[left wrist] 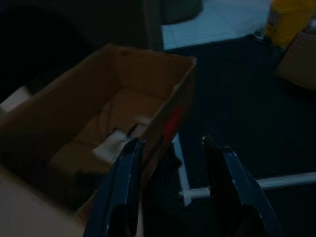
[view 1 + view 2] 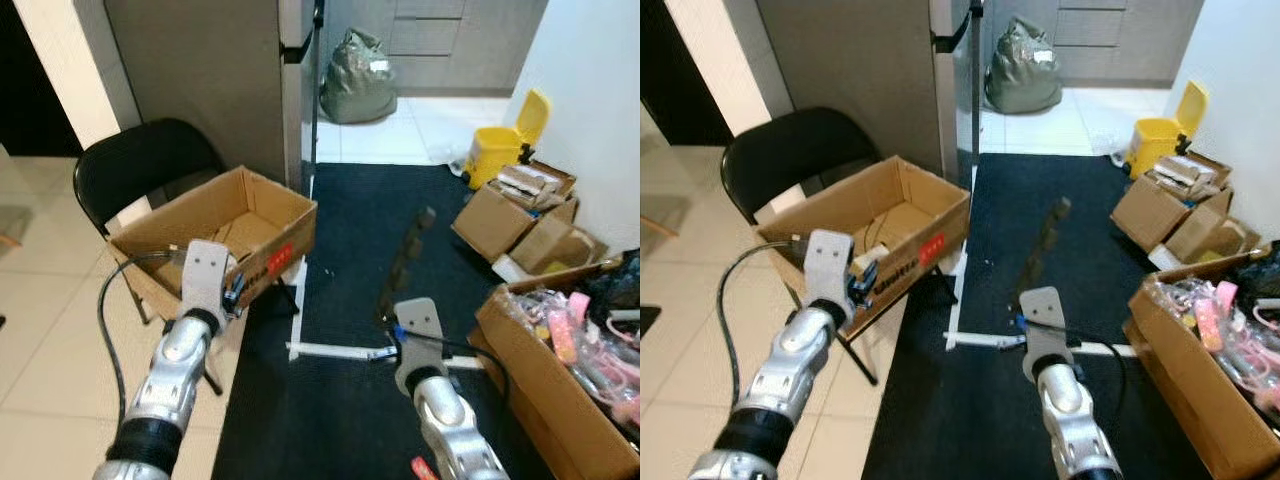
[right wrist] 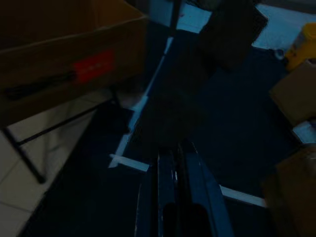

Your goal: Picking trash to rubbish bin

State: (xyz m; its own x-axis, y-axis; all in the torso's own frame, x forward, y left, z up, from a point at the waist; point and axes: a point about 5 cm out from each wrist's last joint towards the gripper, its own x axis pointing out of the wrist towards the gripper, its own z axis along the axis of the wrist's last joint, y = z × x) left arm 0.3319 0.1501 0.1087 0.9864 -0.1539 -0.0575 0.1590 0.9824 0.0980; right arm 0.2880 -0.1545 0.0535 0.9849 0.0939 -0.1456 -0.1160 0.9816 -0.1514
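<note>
My right gripper (image 3: pixel 174 152) is shut on a long dark lumpy strip of trash (image 2: pixel 408 255), which reaches forward from its fingers over the black mat (image 2: pixel 350 230). The yellow rubbish bin (image 2: pixel 505 145), lid up, stands at the far right end of the mat by the wall. My left gripper (image 1: pixel 170 145) is open with nothing between its fingers, and it hovers just in front of an open cardboard box (image 2: pixel 215 235) resting on a black chair (image 2: pixel 140 165). Inside that box lie some pale scraps (image 1: pixel 116 143).
A white strip (image 2: pixel 330 352) lies across the mat below my right wrist. Stacked cardboard boxes (image 2: pixel 520 225) sit near the bin, and a box of pink items (image 2: pixel 570 380) stands at the near right. A grey-green bag (image 2: pixel 358 80) sits at the back beside a tall grey cabinet (image 2: pixel 210 80).
</note>
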